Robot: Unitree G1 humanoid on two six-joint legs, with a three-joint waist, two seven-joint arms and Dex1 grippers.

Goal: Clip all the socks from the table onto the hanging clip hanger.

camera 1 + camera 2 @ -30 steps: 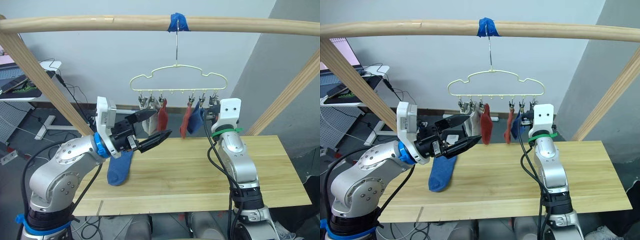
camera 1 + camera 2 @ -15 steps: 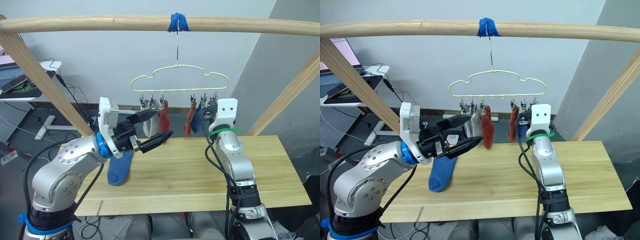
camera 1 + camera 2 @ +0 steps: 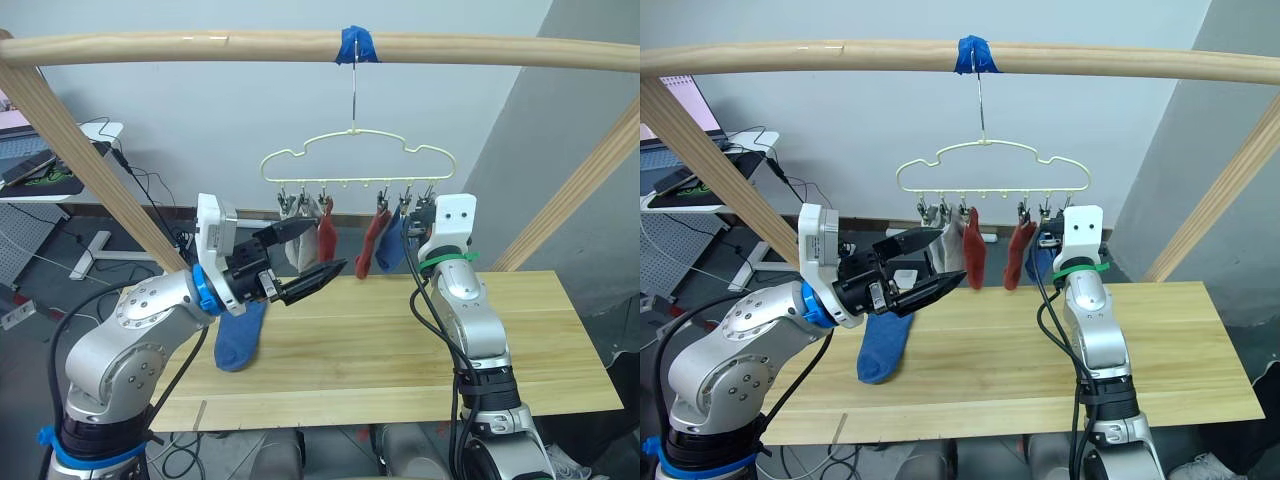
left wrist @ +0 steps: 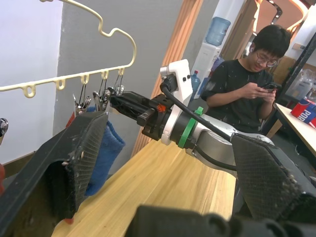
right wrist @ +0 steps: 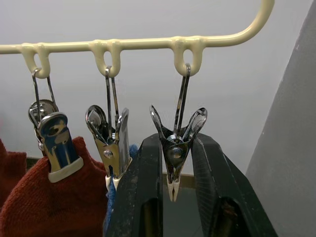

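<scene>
One sock (image 3: 240, 337), a blue one, lies on the counter (image 3: 520, 340) toward its 9 o'clock edge, partly behind the left arm. Five hang on the clip hanger (image 3: 355, 160): grey ones at the left clips, a rust red sock (image 3: 326, 232) beside them, a second rust red sock (image 3: 368, 251) and a blue sock (image 3: 391, 244) toward the right.

The right gripper (image 5: 170, 197) is raised to the hanger's 3 o'clock end. Its fingers (image 5: 140, 197) stand either side of the empty end clip (image 5: 174, 148), pressing on or just touching its lower part; I cannot tell whether the clip is squeezed open. The left gripper (image 3: 305, 253) hovers above the counter with its fingers spread wide and nothing between them.

Risks from here, as I judge them:
- The hanger hangs free from one hook on the pole (image 3: 300, 45), so a sideways push from the right gripper could swing or tilt it and slide the clip from between the fingers.
- The neighbouring clip holding the blue sock is just beside the fingers; a nudge could release that sock.
- The last sock is well apart from the end clip, and the left gripper must fetch it. If the right gripper lets go early, the clip shuts before the sock arrives.

Against half a second ago, the hanger sits slightly further toward 9 o'clock and the right-hand red sock swings out the same way, away from the blue one. The left gripper has barely moved.
</scene>
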